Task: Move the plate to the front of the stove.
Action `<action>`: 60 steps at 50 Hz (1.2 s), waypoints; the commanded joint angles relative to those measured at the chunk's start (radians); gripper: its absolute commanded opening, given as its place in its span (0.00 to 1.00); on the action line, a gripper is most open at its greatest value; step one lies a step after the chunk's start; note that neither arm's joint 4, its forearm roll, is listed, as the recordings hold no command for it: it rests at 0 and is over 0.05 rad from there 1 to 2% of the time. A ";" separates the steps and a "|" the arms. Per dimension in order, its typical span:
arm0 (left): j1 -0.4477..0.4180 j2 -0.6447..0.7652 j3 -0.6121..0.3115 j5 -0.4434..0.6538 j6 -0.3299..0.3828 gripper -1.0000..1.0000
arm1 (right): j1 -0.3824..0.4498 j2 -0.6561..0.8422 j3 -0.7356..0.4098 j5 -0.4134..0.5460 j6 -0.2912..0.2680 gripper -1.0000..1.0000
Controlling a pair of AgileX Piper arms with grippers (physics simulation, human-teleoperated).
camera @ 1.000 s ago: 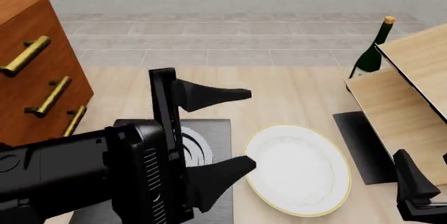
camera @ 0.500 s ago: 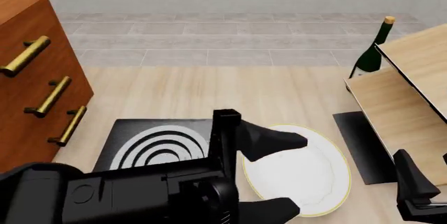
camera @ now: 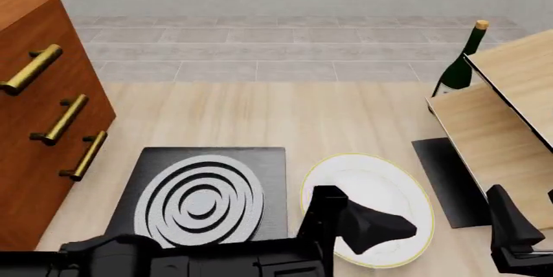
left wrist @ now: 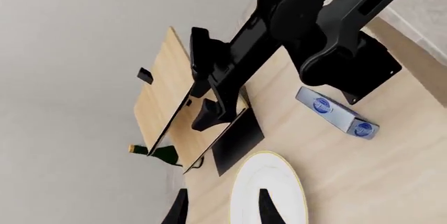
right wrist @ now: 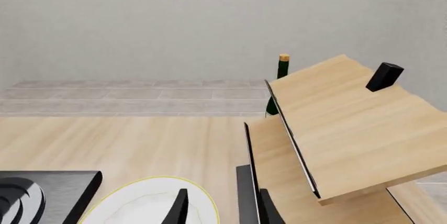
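Note:
The white plate (camera: 367, 193) with a thin gold rim lies flat on the table, just right of the black stove (camera: 201, 196) with its ringed grey-white burner. My left gripper (left wrist: 222, 212) is open at the plate's (left wrist: 269, 192) near edge. One of its fingers (camera: 376, 225) reaches over the plate's front part, and the other is below the front view's frame. In the left wrist view one tip is over the plate and one is beyond the rim. My right gripper (right wrist: 223, 208) is open and empty at the near right, beside the plate (right wrist: 150, 203).
A brown drawer cabinet (camera: 43, 96) stands at the left. A tilted wooden shelf (camera: 496, 115) and a green bottle (camera: 462, 60) are at the right, with a plain black mat (camera: 445, 180) under the shelf. A blue-and-grey box (left wrist: 335, 111) lies near the right arm.
My left arm swung right and back toward the near edge, from over the stove to the plate's front, uncovering the burner. Plate and right arm have not moved.

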 commanded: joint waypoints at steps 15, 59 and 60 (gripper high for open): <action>-0.037 0.123 0.015 -0.071 0.012 1.00 | 0.000 0.000 0.000 0.000 0.000 1.00; 0.021 0.266 0.077 -0.198 0.083 1.00 | 0.000 0.000 0.000 0.000 0.000 1.00; 0.024 0.270 0.076 -0.199 0.084 1.00 | 0.000 0.000 0.000 0.000 0.000 1.00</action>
